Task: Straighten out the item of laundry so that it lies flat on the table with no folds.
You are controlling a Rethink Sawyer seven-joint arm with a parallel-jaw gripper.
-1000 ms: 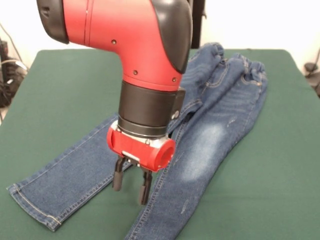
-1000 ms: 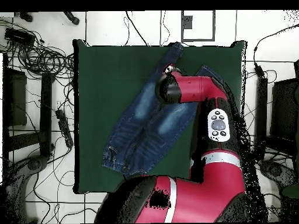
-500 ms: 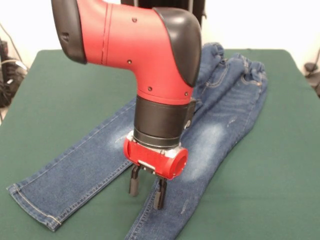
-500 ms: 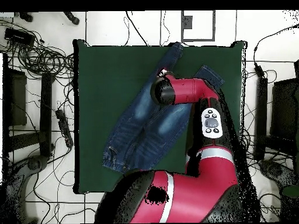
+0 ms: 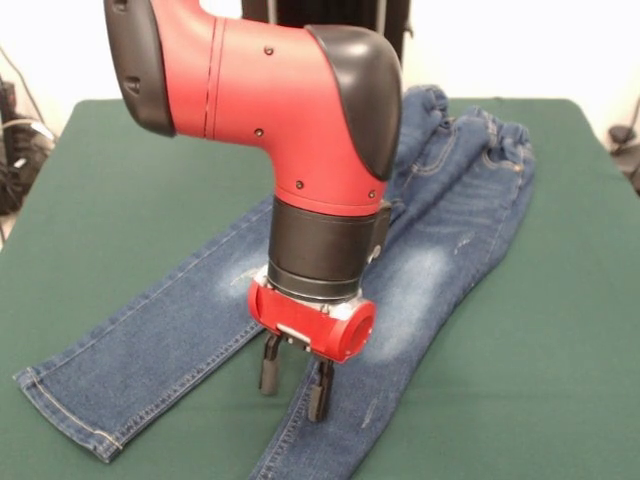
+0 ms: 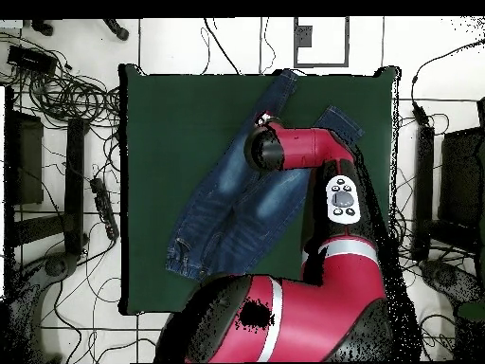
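Your gripper (image 5: 291, 378) sits low over the jeans (image 5: 440, 250), right at the gap where the two legs split. Fingers are apart w/ an open gap between them and nothing held; one tip is over the bare table (image 5: 120, 170) between the legs, the other at the inner edge of the leg running toward the pic's bottom. Can't tell if the tips touch cloth.

Jeans lie spread on the green top, waistband at the far side, legs fanned out in a V, one hem (image 5: 60, 415) near the front-left corner. Overhead: jeans (image 6: 213, 213) run diagonally across the table (image 6: 161, 123), w/ the arm (image 6: 313, 152) over the legs.
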